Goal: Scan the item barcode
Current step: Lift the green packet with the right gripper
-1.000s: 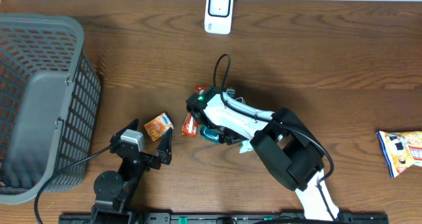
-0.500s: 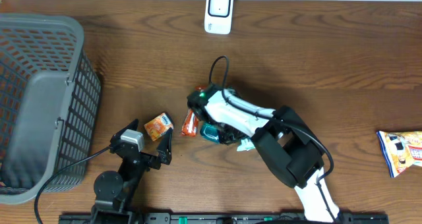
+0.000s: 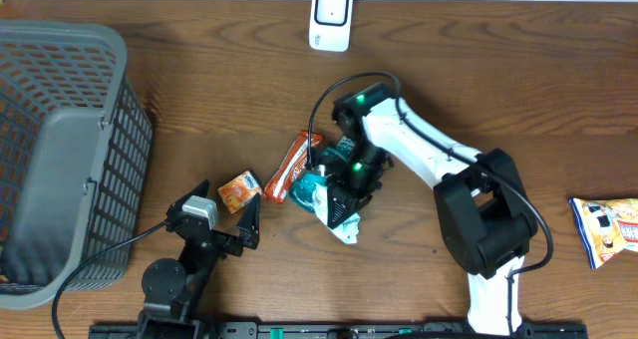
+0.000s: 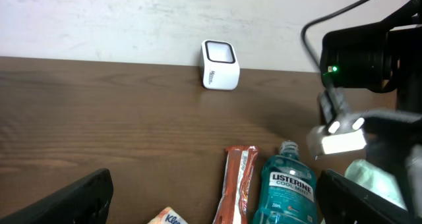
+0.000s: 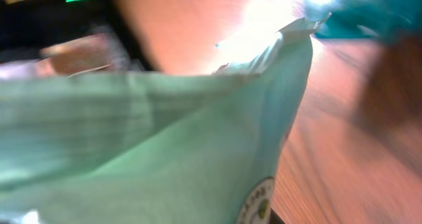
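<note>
1. Brown wood table (image 3: 199, 80) from above. White scanner (image 3: 330, 17) at the far edge, grey basket (image 3: 60, 150) on the left, snack bag (image 3: 606, 229) at the right edge. Near the middle, close together: orange bar (image 3: 292, 166), blue-green bottle (image 3: 305, 189), small orange pack (image 3: 239, 191). Right gripper (image 3: 337, 207) clenched on the pale green packet (image 3: 346, 229), just beside the bottle, well apart from the scanner. Left gripper (image 3: 225, 203) spread wide by the small orange pack, gripping nothing.
2. Left wrist view: "LISTERINE" easy to read on the bottle, too small to read from above. Scanner upright by the wall (image 4: 132, 20). Bar and bottle side by side, a bit of the green packet at the right. Basket and snack bag out of sight.
3. Right wrist view: blurry, about half green packet, very close. Own fingers impossible to make out.
4. Since a second ago: right wrist turned, fingers gone from part open to shut, bar and bottle uncovered. Left gripper just as before.
</note>
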Controlling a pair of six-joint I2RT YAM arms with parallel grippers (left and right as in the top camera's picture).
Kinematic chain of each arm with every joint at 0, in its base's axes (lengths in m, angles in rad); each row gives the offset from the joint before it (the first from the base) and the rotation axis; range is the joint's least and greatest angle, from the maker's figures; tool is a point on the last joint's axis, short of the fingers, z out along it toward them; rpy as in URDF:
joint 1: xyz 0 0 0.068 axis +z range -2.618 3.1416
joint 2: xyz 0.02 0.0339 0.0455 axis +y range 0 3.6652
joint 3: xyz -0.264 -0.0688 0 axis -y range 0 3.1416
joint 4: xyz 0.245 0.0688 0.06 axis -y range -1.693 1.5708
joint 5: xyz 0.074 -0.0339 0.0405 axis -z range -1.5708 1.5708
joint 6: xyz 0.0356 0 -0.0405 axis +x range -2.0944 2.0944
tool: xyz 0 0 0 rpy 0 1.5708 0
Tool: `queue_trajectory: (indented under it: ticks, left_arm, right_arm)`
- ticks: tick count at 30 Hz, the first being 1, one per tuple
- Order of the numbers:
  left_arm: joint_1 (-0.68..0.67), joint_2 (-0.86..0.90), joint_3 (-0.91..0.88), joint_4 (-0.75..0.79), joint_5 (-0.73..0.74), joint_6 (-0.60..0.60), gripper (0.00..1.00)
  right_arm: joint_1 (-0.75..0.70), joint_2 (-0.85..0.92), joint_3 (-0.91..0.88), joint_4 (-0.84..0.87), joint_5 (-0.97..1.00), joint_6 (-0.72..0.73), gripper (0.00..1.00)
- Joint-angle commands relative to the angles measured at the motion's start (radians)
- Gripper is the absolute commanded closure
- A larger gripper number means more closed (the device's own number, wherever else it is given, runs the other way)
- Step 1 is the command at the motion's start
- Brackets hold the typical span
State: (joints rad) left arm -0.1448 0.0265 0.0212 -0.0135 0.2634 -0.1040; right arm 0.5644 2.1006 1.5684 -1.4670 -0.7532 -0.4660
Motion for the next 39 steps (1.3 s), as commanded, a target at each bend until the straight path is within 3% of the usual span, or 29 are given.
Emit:
queue_trajectory:
  ticks: [1,9,20,39]
  left_arm:
    - [0.004,-0.002,-0.017,-0.034,0.01,0.006,0.02]
    - [0.004,-0.002,-0.017,-0.034,0.01,0.006,0.02]
    - [0.004,-0.002,-0.017,-0.034,0.01,0.006,0.02]
    - [0.004,-0.002,-0.017,-0.034,0.01,0.006,0.02]
  right_arm:
    - [-0.013,-0.025,0.002,-0.027,-0.275,-0.351,0.99]
    - [-0.013,-0.025,0.002,-0.044,-0.398,-0.585,0.99]
    - [-0.013,-0.025,0.002,-0.035,-0.431,-0.728,0.99]
    - [-0.013,-0.025,0.002,0.087,-0.462,-0.747,0.99]
